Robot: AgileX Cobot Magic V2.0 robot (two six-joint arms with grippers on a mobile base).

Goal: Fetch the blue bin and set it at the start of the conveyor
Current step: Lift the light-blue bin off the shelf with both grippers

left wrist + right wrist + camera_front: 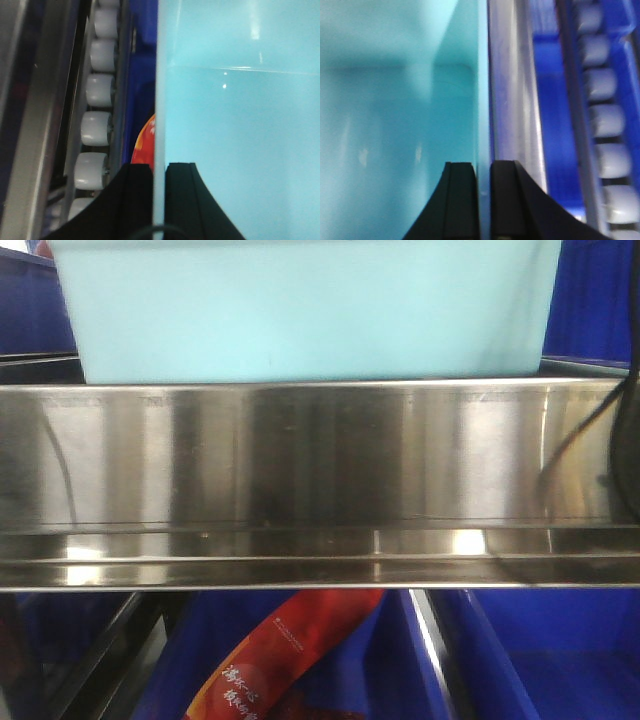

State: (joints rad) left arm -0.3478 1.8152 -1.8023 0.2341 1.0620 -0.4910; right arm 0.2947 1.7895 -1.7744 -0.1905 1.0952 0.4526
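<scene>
1. Left gripper (pixel 159 172) is clamping the blue bin (pixel 240 140) by one side wall. One black finger (pixel 136 200) is pressing on the outside face and the other on the inside, and the thin pale wall is running up between them.
2. Right gripper (pixel 484 172) is gripping the bin's other side wall in the same way. Its two black fingers (pixel 460 200) are sitting tight against either face, and the turquoise interior is lying to their left in the right wrist view.
3. Seen from the front, the blue bin is sitting on the upper shelf level, just behind and above the stainless-steel rail (pixel 320 480). Its base is lying level along the rail's top edge.
4. Small white roller wheels (pixel 97 90) are running in a row beside the bin, on the outer side of each gripped wall.
5. Dark blue crates (pixel 540 660) are standing below the rail, and a red packet (pixel 290 660) with printed characters is showing between them.
6. At the rail's right end, a black cable (pixel 590 430) is hanging across the steel.
</scene>
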